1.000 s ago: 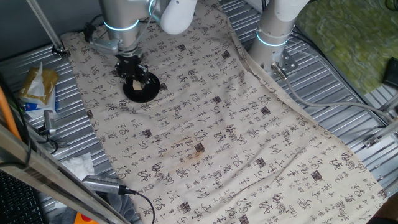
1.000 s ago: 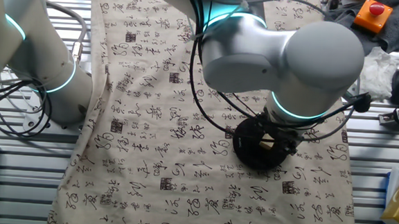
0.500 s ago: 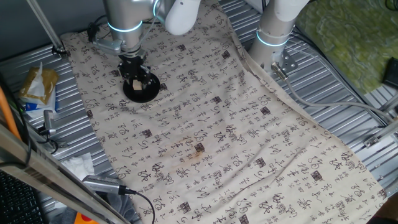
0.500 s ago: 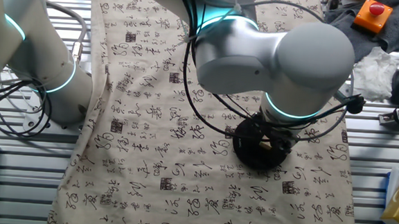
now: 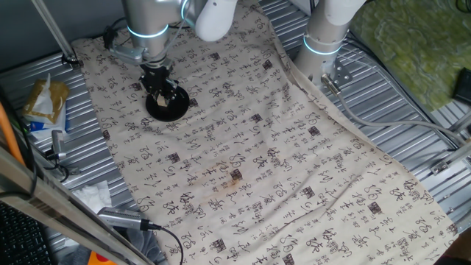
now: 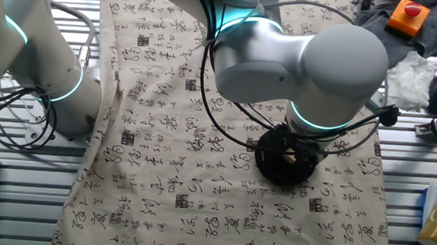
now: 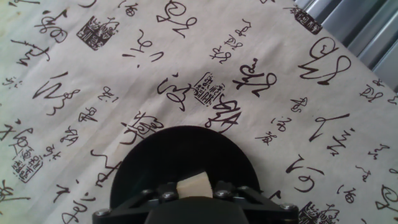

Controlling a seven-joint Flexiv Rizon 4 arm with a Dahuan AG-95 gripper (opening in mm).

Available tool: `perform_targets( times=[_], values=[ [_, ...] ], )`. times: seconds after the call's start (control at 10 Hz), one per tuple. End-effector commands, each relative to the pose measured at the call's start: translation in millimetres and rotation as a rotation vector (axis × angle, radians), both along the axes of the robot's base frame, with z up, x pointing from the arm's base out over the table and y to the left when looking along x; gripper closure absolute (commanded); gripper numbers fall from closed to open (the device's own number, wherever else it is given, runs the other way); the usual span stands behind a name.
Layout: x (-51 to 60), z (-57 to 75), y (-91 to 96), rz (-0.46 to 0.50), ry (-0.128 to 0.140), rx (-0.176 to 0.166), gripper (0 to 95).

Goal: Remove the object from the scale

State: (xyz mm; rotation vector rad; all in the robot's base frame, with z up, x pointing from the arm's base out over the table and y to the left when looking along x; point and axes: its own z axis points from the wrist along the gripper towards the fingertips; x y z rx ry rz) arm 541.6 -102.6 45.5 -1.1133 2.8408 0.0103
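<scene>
The scale [image 5: 169, 108] is a flat black disc on the printed cloth at the far left of one fixed view. It also shows in the other fixed view [image 6: 275, 161] and the hand view [image 7: 166, 155]. The object [image 7: 193, 185], a small pale tan cube, sits on the disc's top between my fingers. It shows faintly in the fixed views [image 5: 160, 96] [image 6: 298, 160]. My gripper [image 7: 193, 190] is down on the disc, with the jaws close against both sides of the cube. It shows below the wrist in the fixed views [image 5: 158, 91] [image 6: 300, 153].
A second arm's base [image 5: 324, 43] stands at the cloth's far edge. A tissue pack [image 5: 43, 103], crumpled tissue [image 5: 93, 196] and cables lie on the metal table left of the cloth. An orange button box [image 6: 406, 14] sits at the far corner.
My arm shifted slightly over the scale between one second and half a second ago. Nothing has visibly moved since; the cube and disc stay in place.
</scene>
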Motion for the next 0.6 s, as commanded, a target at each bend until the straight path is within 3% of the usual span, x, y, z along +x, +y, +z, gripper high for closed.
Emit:
perform_targets(
  times=[0.1, 0.6],
  values=[
    [0.9, 1.7, 0.9, -0.024, 0.006, 0.002, 95.0],
    [8.3, 27.0, 26.1, -0.168, 0.017, 0.009, 95.0]
  ],
)
